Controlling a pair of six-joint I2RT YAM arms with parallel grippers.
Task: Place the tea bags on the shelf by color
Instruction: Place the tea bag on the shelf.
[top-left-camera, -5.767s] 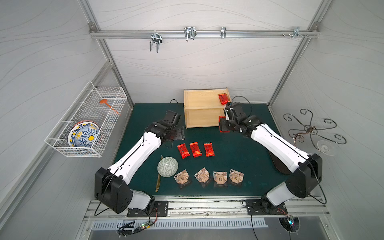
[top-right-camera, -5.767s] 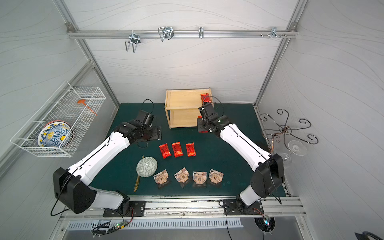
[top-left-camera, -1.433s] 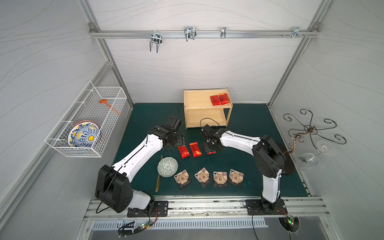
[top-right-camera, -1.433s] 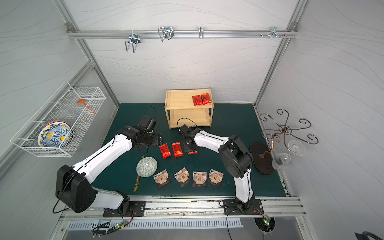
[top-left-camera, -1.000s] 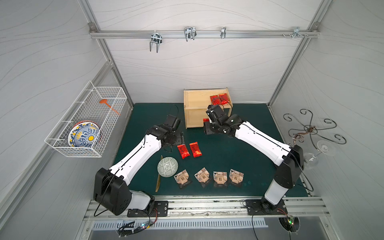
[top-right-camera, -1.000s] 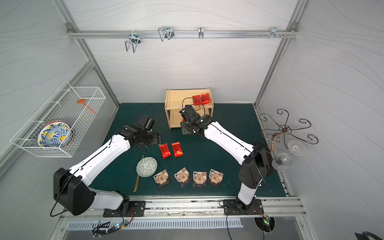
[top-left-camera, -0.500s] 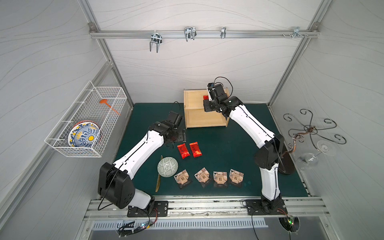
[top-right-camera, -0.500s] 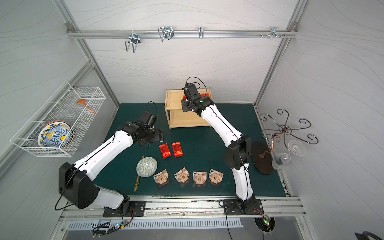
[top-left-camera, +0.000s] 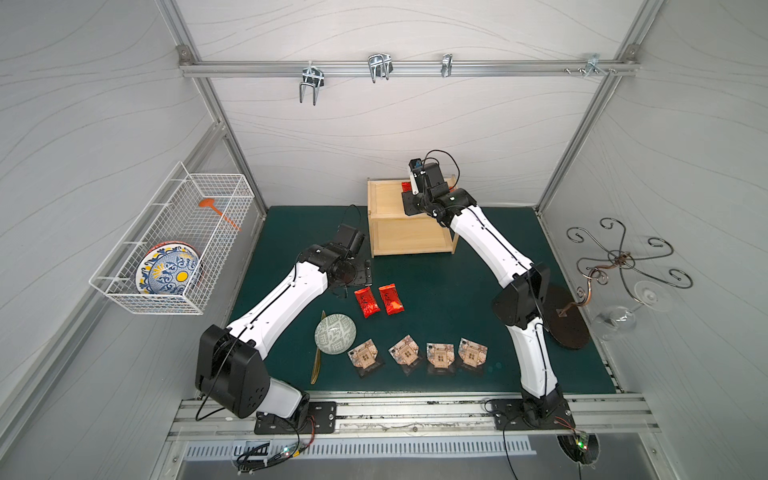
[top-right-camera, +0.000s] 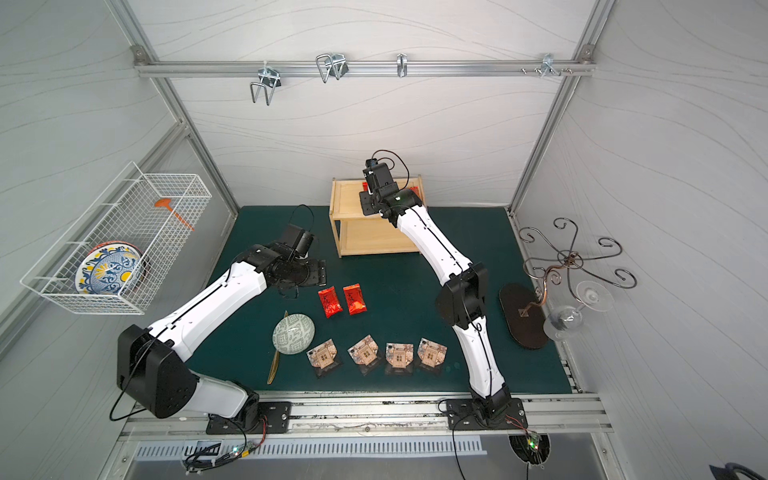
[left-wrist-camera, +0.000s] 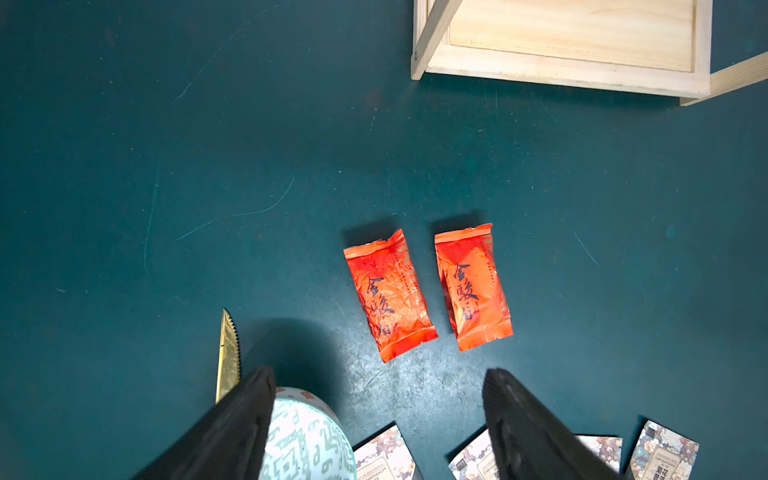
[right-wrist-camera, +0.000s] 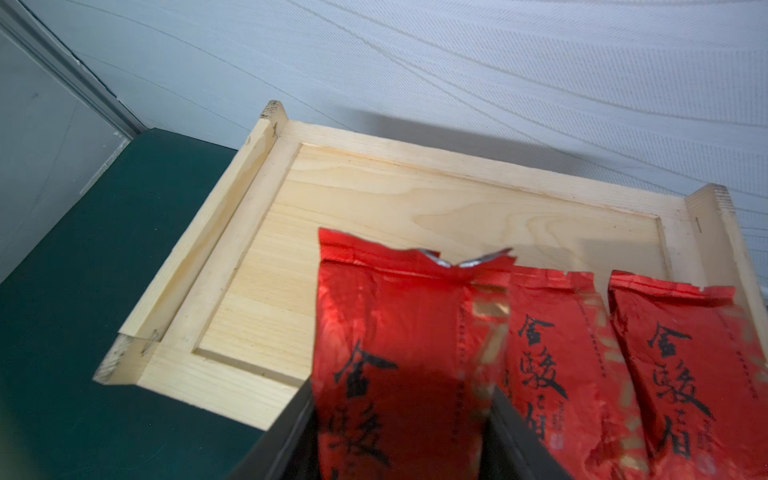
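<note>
Reading the top views: the red sachets (top-left-camera: 367, 302) left on the tabletop (top-left-camera: 436, 266) drop from three to two; the right pincer (top-left-camera: 409, 188) now hangs over the shelf (top-left-camera: 384, 199) at 12 o'clock. Left wrist: the left pincer (left-wrist-camera: 380, 374) gapes wide, empty. Right wrist: half-closed jaws clamp the third sachet (right-wrist-camera: 395, 316), not yet released, beside two shelved sachets (right-wrist-camera: 561, 353).

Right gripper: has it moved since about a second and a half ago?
Yes. The right gripper went from the green mat in front of the shelf up and back over its top tier, holding a red tea bag.
</note>
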